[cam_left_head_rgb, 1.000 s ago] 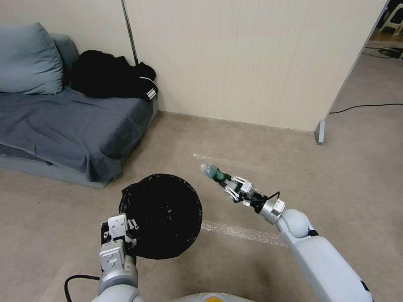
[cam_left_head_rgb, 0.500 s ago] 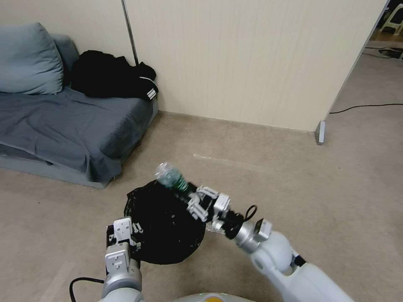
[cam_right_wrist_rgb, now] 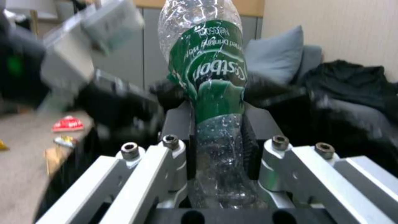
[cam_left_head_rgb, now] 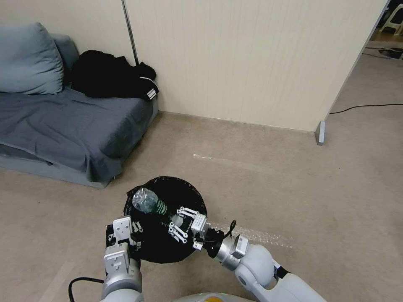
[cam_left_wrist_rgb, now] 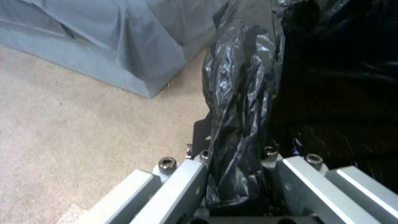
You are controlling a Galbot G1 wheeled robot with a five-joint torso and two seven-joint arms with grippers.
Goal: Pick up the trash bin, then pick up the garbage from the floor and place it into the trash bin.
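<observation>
Head view: your right gripper [cam_left_head_rgb: 174,224] clamps the bottle [cam_left_head_rgb: 147,202] over the bin [cam_left_head_rgb: 184,247], rim pinched by left gripper [cam_left_head_rgb: 135,235] at 7 o'clock.

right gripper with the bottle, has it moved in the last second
Yes. The right gripper, shut on the bottle, swung left over the trash bin, away from the floor's tape strip.

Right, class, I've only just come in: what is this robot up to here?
It is tidying litter. The left gripper is clamped on the bag-lined rim of the trash bin, holding it up. The right gripper grips a crumpled clear bottle with a green label, poised over the bin's open mouth and not yet released. A grey sofa stands to the left.
</observation>
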